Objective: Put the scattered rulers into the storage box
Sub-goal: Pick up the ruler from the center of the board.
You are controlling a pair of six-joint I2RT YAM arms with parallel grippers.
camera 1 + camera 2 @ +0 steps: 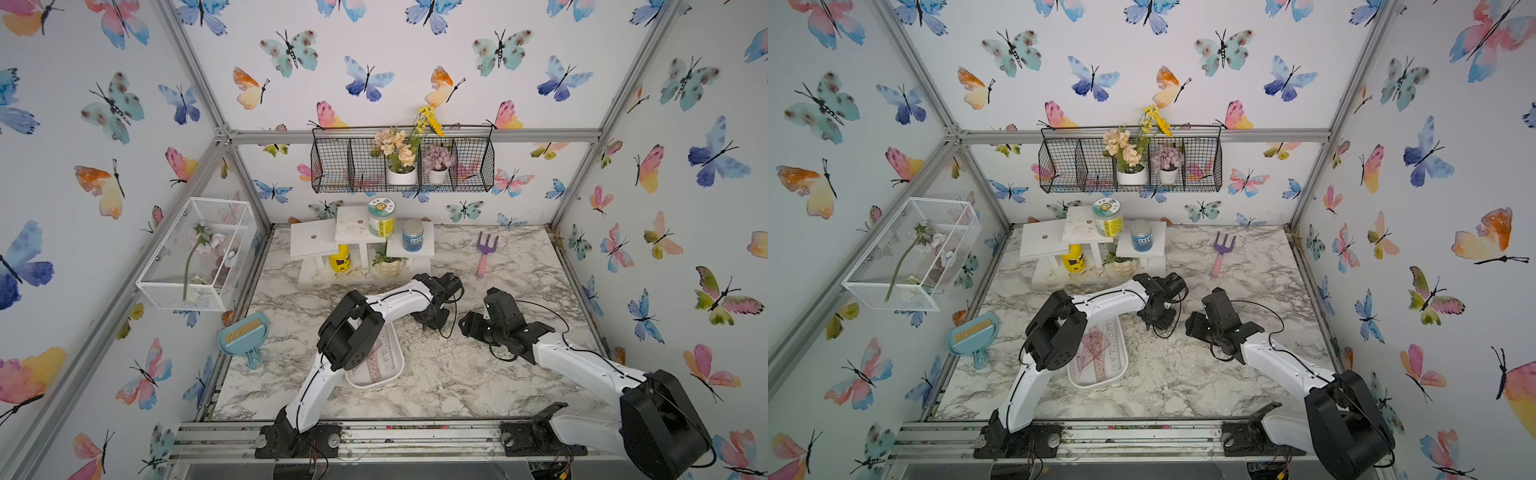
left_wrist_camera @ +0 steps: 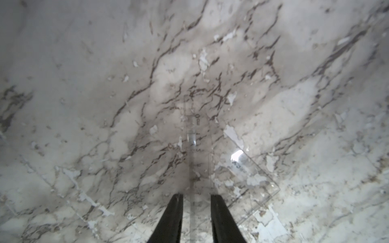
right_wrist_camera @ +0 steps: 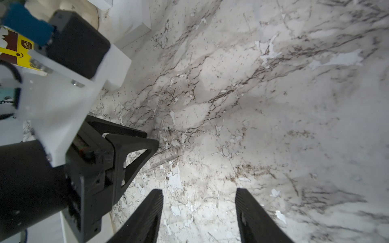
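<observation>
The marble-patterned tabletop [image 1: 457, 374] was covered in a smooth printed film, scuffed and flaked away in white patches. Thin translucent pink-tinted plastic rulers [image 1: 1100, 353] were seen in the shallow white storage box [image 1: 1094, 386] of smooth plastic. A clear plastic set square [image 2: 192, 134] on the film was marked by a small glint. Matt black plastic was shown on the fingers [image 2: 172, 218] of the left gripper [image 2: 196, 195]. The fingers [image 3: 252, 216] of the right gripper [image 3: 199, 190] were finely ribbed. The frame bars [image 1: 415, 136] were of dull silver metal.
</observation>
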